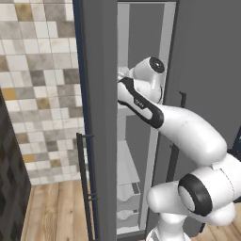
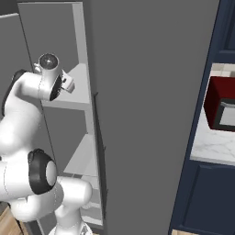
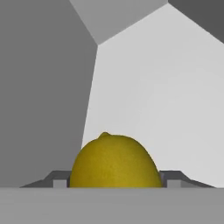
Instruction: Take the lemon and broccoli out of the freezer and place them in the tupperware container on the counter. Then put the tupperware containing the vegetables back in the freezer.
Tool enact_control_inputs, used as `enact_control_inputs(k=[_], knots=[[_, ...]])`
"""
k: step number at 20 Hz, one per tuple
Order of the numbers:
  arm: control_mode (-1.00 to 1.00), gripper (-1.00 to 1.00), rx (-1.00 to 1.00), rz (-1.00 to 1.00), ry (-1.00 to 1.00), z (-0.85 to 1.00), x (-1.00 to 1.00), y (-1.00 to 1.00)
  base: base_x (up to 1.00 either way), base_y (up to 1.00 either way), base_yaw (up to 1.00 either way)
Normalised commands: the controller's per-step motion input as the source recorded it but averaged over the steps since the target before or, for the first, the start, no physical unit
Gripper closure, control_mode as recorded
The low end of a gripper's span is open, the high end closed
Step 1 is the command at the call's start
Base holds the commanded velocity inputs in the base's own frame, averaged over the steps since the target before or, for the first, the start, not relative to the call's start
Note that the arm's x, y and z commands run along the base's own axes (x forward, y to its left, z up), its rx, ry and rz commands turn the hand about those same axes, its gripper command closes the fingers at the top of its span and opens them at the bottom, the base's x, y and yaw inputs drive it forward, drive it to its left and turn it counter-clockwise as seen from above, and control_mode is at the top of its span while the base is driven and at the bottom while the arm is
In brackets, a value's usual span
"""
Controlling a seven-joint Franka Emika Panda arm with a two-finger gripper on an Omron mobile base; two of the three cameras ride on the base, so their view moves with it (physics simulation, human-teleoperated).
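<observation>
The lemon [image 3: 114, 161] sits between the two dark finger tips of the gripper [image 3: 114, 183] in the hand view, one tip [image 3: 59, 183] showing just beside each flank of the fruit — the fingers have closed in against its sides and hold it. Behind the lemon lies a pale white shelf surface, with the grey inner walls of the freezer [image 1: 141, 56] meeting in a corner above it. In the left base view the white arm [image 1: 188, 132] reaches into the open freezer at the level of an upper shelf, its wrist just inside the grey door frame, beside the long dark handle [image 1: 84, 188]. In the right base view the wrist lies over that same shelf [image 2: 75, 92], and well to the right of the freezer stands a red microwave [image 2: 222, 108] on the marbled counter [image 2: 213, 147], above dark navy cabinets [image 2: 202, 197].
</observation>
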Motion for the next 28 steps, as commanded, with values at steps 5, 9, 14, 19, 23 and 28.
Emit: enact_control_inputs(k=[5,9,14,19,23,28], knots=[[-1.00,1.00,0.00,0.00,-0.03,0.70,-0.73,-0.66,0.00,0.00,0.00],[-1.00,1.00,-0.04,0.00,0.00,0.52,-0.98,-0.44,0.00,0.00,0.00],[-1.00,1.00,-0.12,0.00,0.00,0.37,-1.00,-0.17,0.00,0.00,0.00],[-1.00,1.00,-0.18,0.00,0.00,0.20,-1.00,-0.18,0.00,0.00,0.00],[-1.00,1.00,-0.21,0.00,0.00,0.01,-0.96,-0.35,0.00,0.00,0.00],[-1.00,1.00,-0.17,0.00,0.02,0.00,-0.69,-0.40,0.00,0.00,0.00]])
